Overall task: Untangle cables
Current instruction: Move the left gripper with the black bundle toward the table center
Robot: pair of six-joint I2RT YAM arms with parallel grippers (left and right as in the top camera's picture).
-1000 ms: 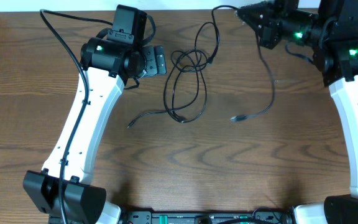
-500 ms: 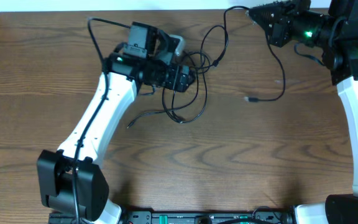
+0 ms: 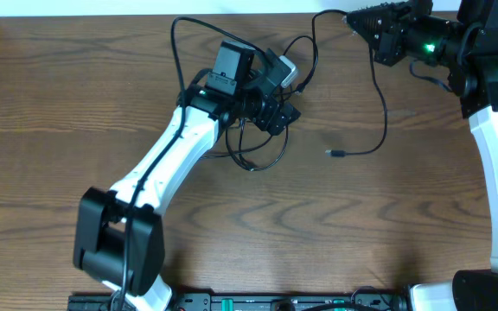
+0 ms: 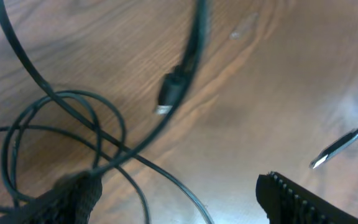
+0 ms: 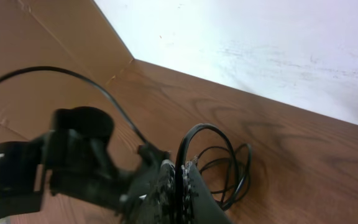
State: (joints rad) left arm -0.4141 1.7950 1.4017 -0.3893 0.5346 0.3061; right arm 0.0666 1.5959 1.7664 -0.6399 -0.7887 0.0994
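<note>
Spread wide, the left end effector [image 3: 287,111] has been brought over the tangled cables [image 3: 255,161]. One black cable [image 3: 379,97] is kept pinched by the right end effector [image 5: 178,186], so separation is set up.

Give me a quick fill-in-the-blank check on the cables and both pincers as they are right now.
1. The left pincer hangs ____ over the tangle of black cables, gripping nothing.
2. The right pincer is ____ on one black cable.
3. That cable's free plug hangs in the air, on the ____ arm's side of the tangle.

Missing words: open; shut; right.
</note>
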